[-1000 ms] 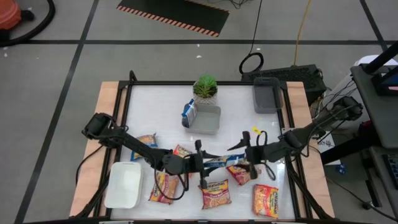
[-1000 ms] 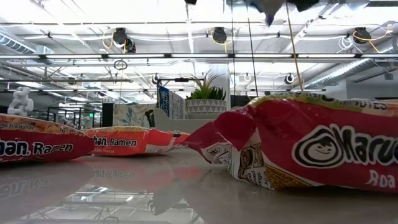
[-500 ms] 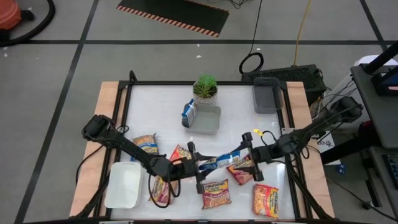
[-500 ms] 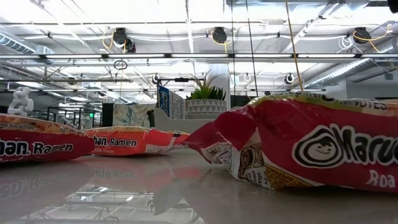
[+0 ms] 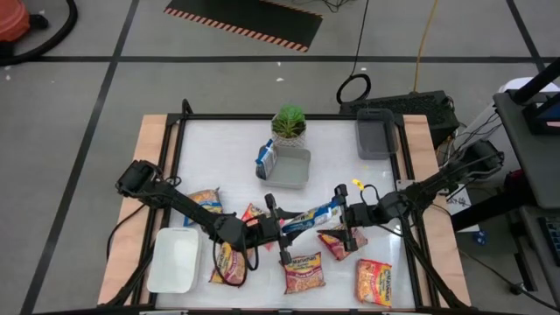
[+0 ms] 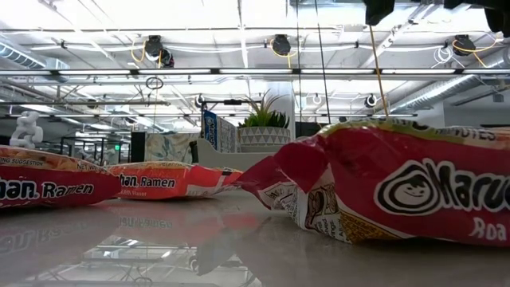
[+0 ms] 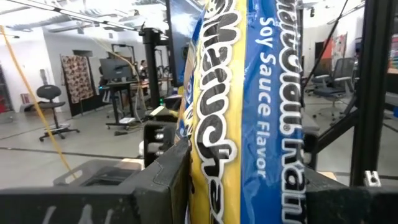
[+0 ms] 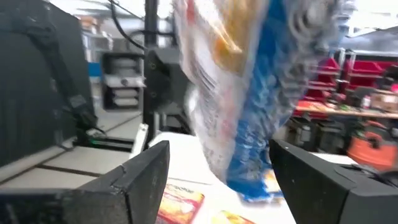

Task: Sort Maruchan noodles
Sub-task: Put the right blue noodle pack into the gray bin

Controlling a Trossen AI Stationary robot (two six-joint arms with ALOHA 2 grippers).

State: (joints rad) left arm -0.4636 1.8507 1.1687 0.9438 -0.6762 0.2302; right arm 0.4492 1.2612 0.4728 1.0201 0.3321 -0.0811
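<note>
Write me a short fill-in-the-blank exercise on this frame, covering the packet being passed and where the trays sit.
1. The left gripper is shut on the ____ noodle packet.
2. The right gripper, at the packet's other end, has its jaws ____.
3. The white tray lies on the table's ____ side, by the left arm.
4. Beside the grey tray stands a potted ____.

Missing words: blue; open; left; plant

packet (image 5: 308,217) between left hand (image 5: 273,229); right hand (image 5: 346,219)

Both arms reach to mid-table, left gripper (image 5: 278,226) fingers clamped, right gripper (image 5: 346,217) fingers spread wide.
</note>
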